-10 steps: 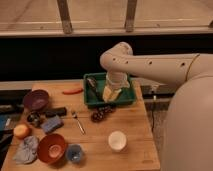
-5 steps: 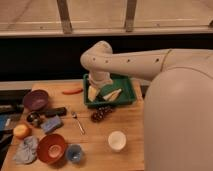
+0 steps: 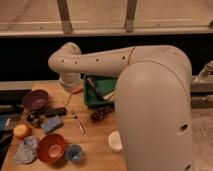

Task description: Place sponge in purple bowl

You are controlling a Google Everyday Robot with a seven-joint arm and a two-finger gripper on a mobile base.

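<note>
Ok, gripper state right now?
Gripper: open, holding nothing, between the round dark-purple bowl and green tray; flat pale-blue sponge lies on the wooden table.

No writing, label, brand mark or number can be read anywhere in view. The robot arm's white shell point(image 3: 100, 60), the purple bowl point(image 3: 36, 99), the sponge point(image 3: 51, 123) and the green tray point(image 3: 89, 100) all show plain, unmarked surfaces. The gripper point(image 3: 71, 86) hangs at the arm's end above the tabletop point(image 3: 95, 145), just left of the tray and near the purple bowl.
</note>
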